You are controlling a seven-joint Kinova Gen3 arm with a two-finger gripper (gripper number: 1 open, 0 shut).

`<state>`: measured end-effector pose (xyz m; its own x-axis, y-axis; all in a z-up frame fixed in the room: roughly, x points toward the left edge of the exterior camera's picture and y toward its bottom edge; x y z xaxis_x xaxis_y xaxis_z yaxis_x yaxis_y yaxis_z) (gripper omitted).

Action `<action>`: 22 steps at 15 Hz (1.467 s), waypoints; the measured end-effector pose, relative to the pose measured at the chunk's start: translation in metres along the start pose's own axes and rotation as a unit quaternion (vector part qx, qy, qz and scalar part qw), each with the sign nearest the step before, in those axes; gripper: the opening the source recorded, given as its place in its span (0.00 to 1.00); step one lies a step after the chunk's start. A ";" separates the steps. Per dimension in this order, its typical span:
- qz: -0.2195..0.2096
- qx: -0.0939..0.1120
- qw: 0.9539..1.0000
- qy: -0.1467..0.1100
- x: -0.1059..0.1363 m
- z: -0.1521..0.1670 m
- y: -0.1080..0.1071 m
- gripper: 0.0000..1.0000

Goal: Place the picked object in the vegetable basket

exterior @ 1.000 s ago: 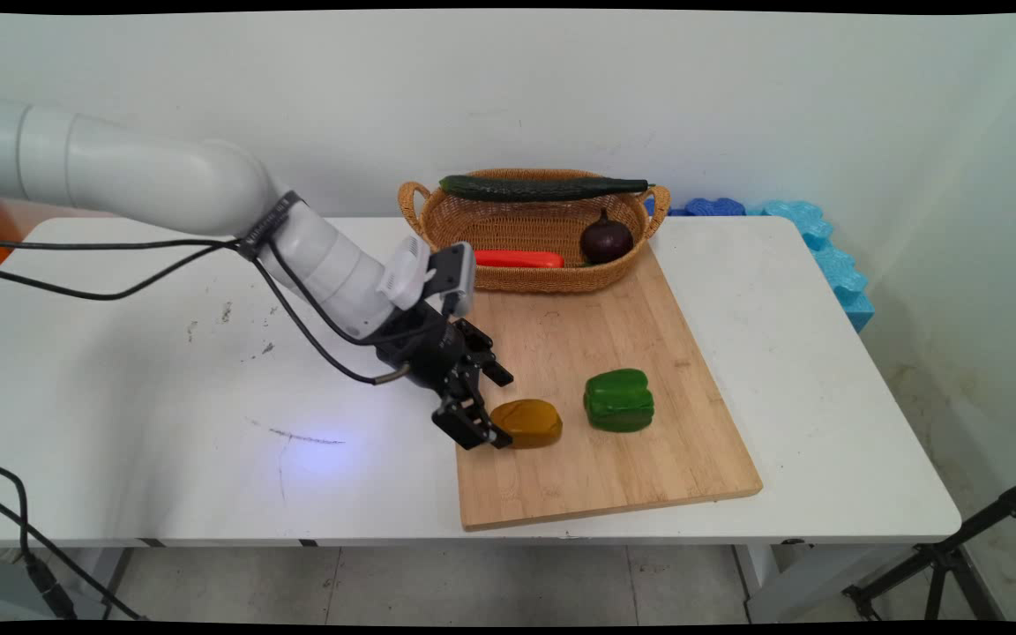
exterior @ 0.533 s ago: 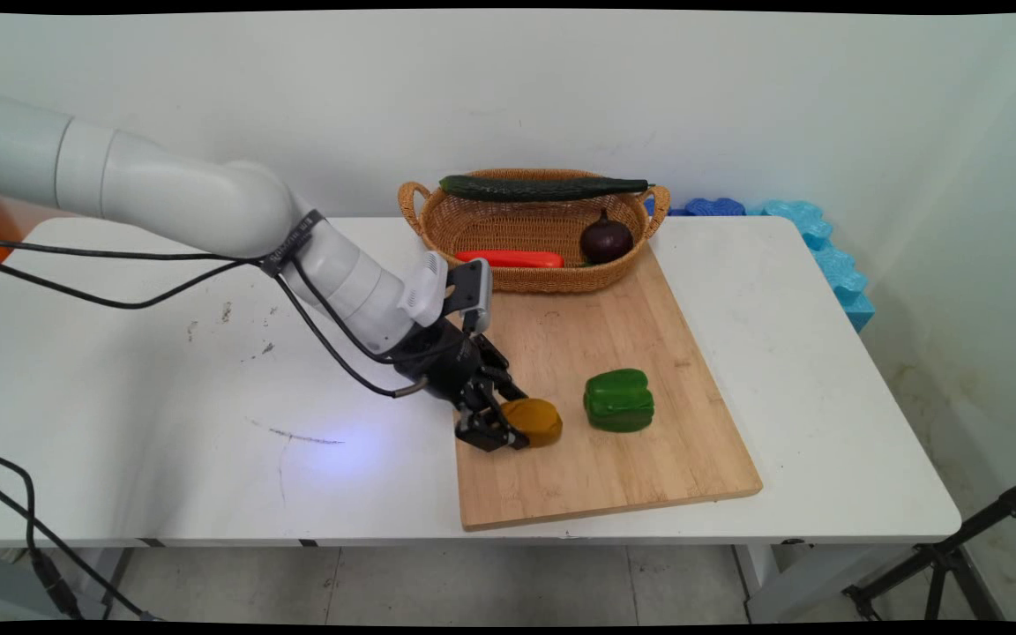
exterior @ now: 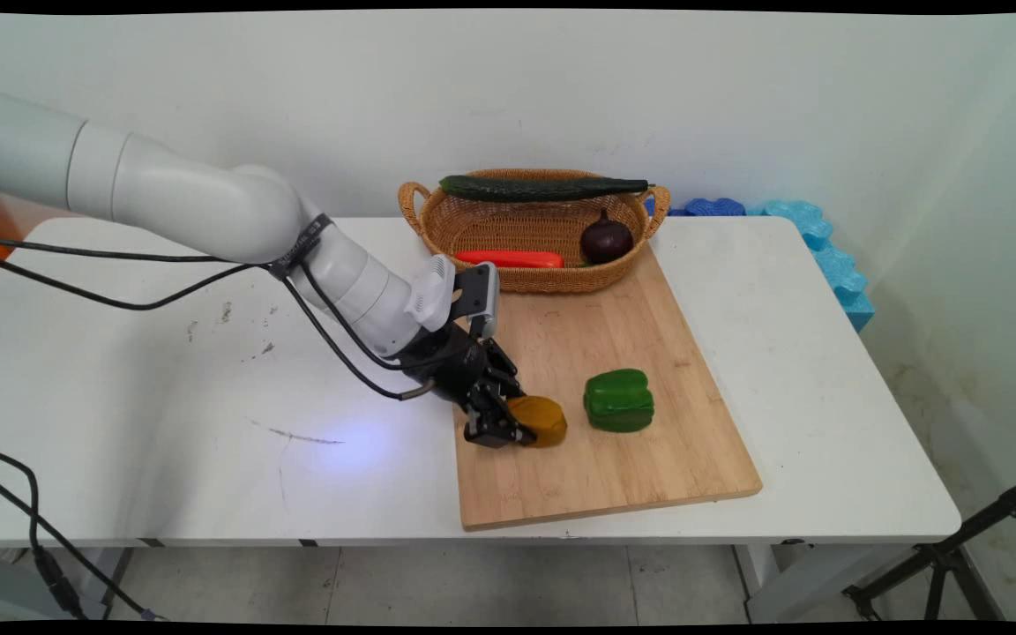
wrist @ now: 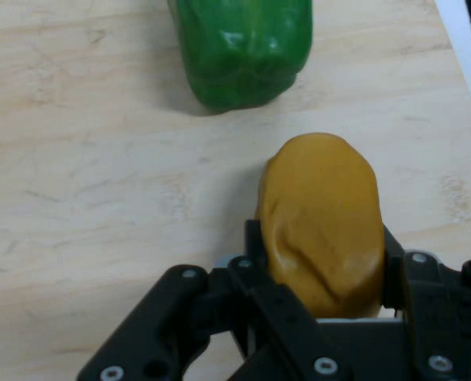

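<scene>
A yellow-brown potato (exterior: pixel 545 422) (wrist: pixel 322 206) lies on the left part of a wooden cutting board (exterior: pixel 614 476) (wrist: pixel 84 175). My gripper (exterior: pixel 515 421) (wrist: pixel 322 258) reaches in low from the left and is shut on the potato's near end. The hand view has a finger pressed against each side of it. A green bell pepper (exterior: pixel 618 400) (wrist: pixel 239 48) rests on the board a short way to the right, apart from the potato.
A wicker basket (exterior: pixel 508 231) at the board's far end holds a cucumber (exterior: pixel 543 187) across its rim, a red carrot-like vegetable (exterior: pixel 508 258) and a dark purple onion (exterior: pixel 607 240). Blue foam pieces (exterior: pixel 825 256) lie off the table's far right corner.
My gripper moved right from beside the potato, passed its fingers around the potato and shut on it. The potato shifted slightly to the right.
</scene>
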<state>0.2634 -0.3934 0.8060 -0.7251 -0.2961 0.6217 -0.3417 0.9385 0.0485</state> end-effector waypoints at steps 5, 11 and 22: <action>0.006 0.017 1.000 0.011 0.012 -0.017 -0.009 0.00; 0.005 0.056 0.998 0.033 0.034 -0.055 -0.034 0.00; -0.068 0.169 0.981 0.063 0.046 -0.115 -0.121 0.00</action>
<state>0.3403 -0.5005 0.9182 -0.5865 -0.3696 0.7207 -0.6247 0.7728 -0.1120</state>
